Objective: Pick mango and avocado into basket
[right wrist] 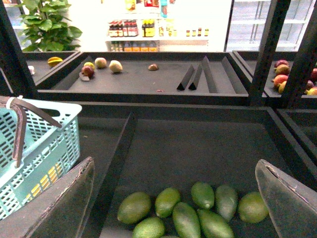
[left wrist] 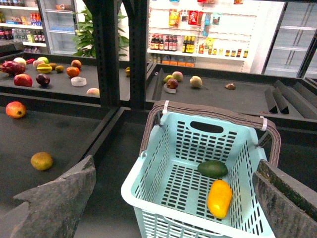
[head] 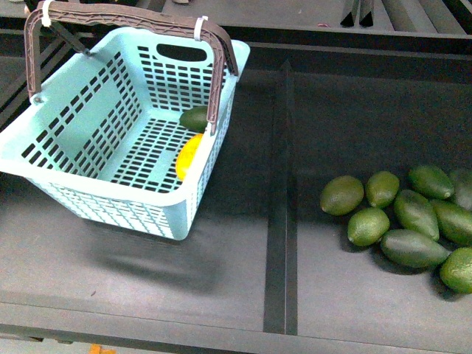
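- The mango [left wrist: 219, 198] and avocado [left wrist: 212, 168] lie side by side on the basket [left wrist: 148, 191] floor.
- My left gripper [left wrist: 173, 208] and right gripper [right wrist: 173, 208] are spread wide, holding nothing.
- Both fruits look smooth, firm and bruisable; I would grip across the middle.

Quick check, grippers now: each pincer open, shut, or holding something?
Left pincer: open, holding nothing, back from the basket.
Right pincer: open, holding nothing, back from the green fruits.
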You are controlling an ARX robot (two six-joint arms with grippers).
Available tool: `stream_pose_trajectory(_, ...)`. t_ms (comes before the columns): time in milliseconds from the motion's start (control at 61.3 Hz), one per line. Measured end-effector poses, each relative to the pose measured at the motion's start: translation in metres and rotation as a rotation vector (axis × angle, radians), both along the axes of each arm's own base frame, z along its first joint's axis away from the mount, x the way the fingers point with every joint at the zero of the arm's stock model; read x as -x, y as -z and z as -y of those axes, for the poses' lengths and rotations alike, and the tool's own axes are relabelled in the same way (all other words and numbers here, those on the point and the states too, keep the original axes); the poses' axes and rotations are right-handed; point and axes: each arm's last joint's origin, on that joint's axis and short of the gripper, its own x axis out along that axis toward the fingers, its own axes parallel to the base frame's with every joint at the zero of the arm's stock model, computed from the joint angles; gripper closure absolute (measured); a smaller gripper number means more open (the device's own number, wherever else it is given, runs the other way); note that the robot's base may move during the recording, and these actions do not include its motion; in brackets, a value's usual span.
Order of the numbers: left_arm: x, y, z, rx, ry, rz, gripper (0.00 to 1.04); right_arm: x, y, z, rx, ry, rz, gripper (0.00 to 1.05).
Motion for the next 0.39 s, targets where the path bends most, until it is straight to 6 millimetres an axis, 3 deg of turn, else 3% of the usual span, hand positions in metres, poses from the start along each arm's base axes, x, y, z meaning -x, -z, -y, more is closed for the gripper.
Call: stream_pose_trajectory(391,0.0,0.0,0.0,0.0,0.0,0.0,0.08,0.0,0.0,0.0,0.0,0.0,0.0,0.09)
